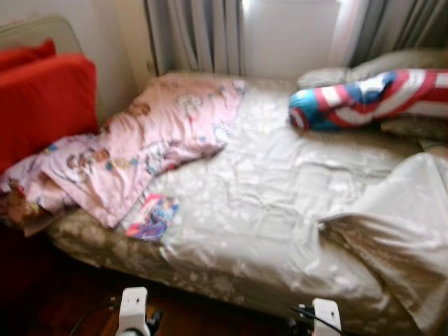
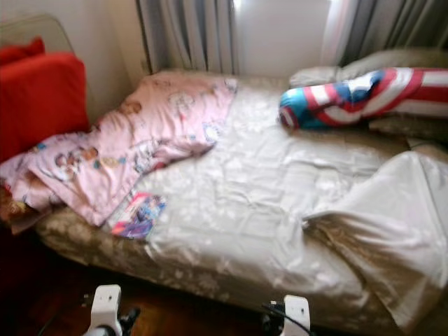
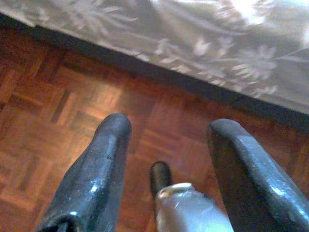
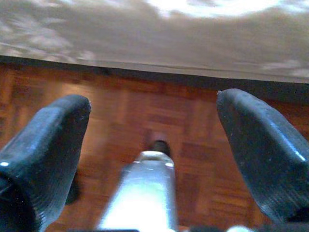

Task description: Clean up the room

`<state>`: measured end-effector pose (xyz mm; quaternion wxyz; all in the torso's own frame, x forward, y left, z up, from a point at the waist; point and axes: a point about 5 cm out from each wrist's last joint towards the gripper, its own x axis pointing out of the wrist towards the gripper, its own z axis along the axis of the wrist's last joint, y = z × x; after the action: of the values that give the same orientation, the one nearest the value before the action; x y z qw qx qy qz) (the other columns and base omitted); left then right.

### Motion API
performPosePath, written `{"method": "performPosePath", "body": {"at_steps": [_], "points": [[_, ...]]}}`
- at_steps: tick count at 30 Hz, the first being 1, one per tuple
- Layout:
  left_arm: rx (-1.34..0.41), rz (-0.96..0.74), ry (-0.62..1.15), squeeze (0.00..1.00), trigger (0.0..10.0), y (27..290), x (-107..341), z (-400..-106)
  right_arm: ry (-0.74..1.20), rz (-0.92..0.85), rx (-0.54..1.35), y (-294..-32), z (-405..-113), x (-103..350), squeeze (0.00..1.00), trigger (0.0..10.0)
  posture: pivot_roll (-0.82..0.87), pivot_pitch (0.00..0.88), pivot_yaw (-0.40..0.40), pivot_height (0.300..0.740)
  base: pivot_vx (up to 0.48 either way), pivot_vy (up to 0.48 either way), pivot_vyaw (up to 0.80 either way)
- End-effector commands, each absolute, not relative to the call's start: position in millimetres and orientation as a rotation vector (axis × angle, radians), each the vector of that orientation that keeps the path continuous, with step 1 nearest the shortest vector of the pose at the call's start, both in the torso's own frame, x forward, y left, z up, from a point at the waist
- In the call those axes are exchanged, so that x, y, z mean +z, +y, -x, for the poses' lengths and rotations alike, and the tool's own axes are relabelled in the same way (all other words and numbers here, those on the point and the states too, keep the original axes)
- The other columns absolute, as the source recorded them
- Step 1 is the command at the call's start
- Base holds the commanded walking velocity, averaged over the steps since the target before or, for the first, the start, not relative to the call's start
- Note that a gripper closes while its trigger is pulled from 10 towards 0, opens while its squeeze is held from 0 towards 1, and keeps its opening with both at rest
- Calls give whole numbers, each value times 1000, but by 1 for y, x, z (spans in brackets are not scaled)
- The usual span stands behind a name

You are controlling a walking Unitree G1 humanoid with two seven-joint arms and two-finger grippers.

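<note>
Two grippers hang low over the wood floor (image 3: 58,111) at the bottom of the frame, the left gripper (image 3: 169,140) and right gripper (image 4: 153,121) each with fingers apart and holding nothing. Just beyond, the bed (image 1: 266,203) fills the middle. A colourful book (image 1: 151,217) lies at its near left edge, beside a rumpled pink blanket (image 1: 147,133). A striped pillow (image 1: 364,98) sits upper right; a red cushion (image 1: 42,105) upper left.
</note>
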<state>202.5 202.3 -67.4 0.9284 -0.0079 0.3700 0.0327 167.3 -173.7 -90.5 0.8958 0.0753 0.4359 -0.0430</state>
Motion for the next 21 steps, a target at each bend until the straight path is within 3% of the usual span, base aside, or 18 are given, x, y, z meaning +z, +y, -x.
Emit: {"method": "performPosePath", "body": {"at_steps": [1,5,16,21], "points": [[48,13,777,0,10000,199,-70,-198,908,-150,-102,-178,-166,-91,0,10000,-10,0,-12,740,0,-277,0],[46,13,776,0,10000,198,-70,-199,909,-151,-104,-178,-165,-91,0,10000,-10,0,-11,740,0,-282,0],[52,16,778,0,10000,197,-70,-199,908,-157,-108,-178,-166,-91,0,10000,-7,0,-16,740,0,-280,-697],[53,17,777,0,10000,198,-70,-200,902,-156,-108,-178,-167,-90,0,10000,-9,2,-18,740,0,-283,0]]}}
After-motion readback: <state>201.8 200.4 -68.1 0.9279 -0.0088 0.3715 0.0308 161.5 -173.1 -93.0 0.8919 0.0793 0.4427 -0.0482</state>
